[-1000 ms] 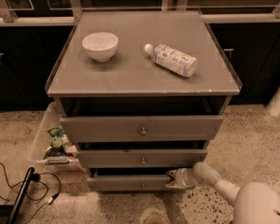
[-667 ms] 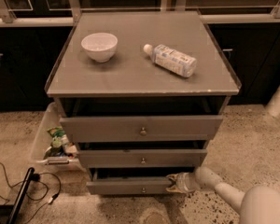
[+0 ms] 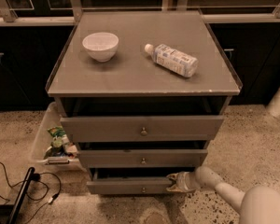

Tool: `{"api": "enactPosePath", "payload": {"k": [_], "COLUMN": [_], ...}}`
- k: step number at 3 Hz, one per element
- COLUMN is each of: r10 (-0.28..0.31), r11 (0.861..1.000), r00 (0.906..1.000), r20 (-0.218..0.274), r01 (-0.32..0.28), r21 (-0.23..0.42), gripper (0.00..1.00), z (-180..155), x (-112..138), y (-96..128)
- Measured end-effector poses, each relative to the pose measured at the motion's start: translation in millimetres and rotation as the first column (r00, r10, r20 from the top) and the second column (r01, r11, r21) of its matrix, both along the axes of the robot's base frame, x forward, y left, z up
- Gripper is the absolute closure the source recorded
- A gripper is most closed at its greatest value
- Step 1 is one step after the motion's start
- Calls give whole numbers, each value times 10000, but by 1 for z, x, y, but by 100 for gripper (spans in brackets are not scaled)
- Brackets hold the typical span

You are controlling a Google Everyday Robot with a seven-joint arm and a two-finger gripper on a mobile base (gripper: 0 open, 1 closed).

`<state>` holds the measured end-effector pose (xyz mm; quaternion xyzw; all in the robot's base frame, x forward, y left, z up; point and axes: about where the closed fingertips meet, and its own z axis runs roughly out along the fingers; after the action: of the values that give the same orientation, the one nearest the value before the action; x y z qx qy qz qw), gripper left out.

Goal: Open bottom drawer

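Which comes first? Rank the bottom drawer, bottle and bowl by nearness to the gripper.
The gripper sits low, at the front's right end.
1. bottom drawer: right beside it.
2. bottle: up top, right side.
3. bowl: up top, far left.

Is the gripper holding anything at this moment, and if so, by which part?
Cannot be told. The gripper is at the right end of the bottom drawer front, away from its knob.
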<state>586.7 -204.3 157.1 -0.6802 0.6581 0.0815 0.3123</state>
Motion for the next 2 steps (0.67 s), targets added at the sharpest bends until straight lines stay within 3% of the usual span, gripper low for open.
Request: {"api": "enactPosePath", "payload": {"k": [1, 2], "r10": [-73, -145], "r11": [9999, 9991], "r00": [9999, 9990], "r20": [-142, -433], "r01": [75, 161], "r21": [154, 381], "gripper": [17, 19], "z": [-3, -10], "x": [-2, -18], "y": [-2, -11]}}
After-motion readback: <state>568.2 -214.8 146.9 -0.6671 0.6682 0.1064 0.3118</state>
